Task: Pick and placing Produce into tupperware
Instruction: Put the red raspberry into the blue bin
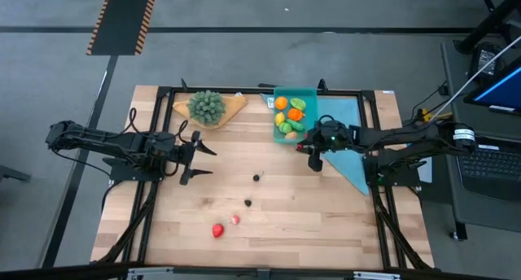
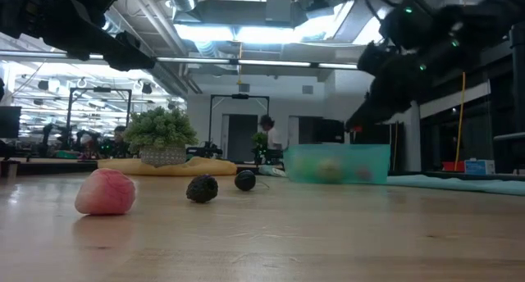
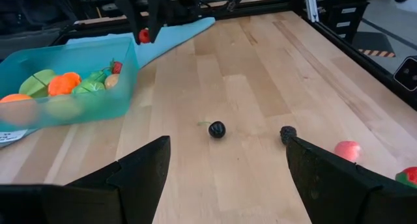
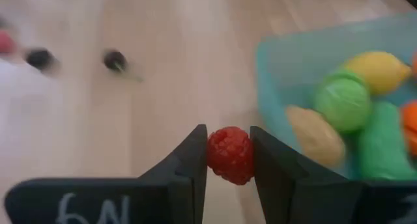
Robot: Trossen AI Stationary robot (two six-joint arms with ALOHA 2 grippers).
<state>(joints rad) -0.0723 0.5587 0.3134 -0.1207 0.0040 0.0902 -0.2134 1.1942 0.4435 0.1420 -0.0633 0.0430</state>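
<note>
My right gripper pinches a red raspberry just beside the tupperware, at its five o'clock corner. Released early, I judge it lands short on the table. Left gripper waits, fingers spread.
</note>
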